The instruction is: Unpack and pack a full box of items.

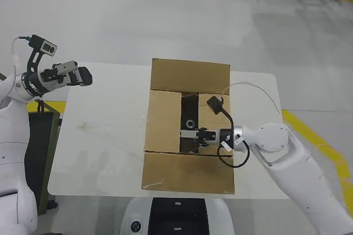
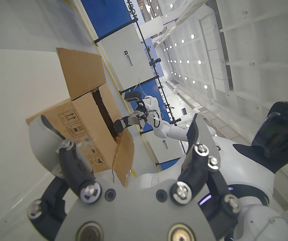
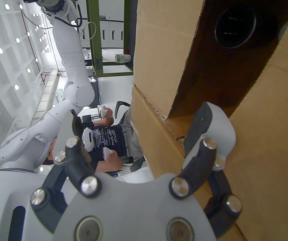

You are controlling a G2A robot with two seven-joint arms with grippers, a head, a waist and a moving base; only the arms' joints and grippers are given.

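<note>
White tabletop (image 1: pixel 100 147) over pale grey floor (image 1: pixel 106 29), with a yellow floor stripe (image 1: pixel 317 147) past its right edge. Behind, from the left wrist view, blue and white display panels (image 2: pixel 103 6) bearing lettering, under a high white ceiling (image 2: pixel 234 26).

Carries one brown cardboard box (image 1: pixel 165 117) at mid-tabletop, somewhat toward the right. Stands with far and near flaps folded outward and two side flaps lying across the top, a dark gap left between them. Shows black handling pictograms (image 2: pixel 80 136) on one side wall, a pair of upward arrows among them; finer print too small to tell. Holds a dark round item (image 3: pixel 235 26) down in the gap.

Right tool (image 1: pixel 191 134) over that gap, close to the near flap, fingers wide apart. Left tool (image 1: pixel 82 75) raised by the tabletop's far left corner, well apart from the box, fingers likewise apart.
</note>
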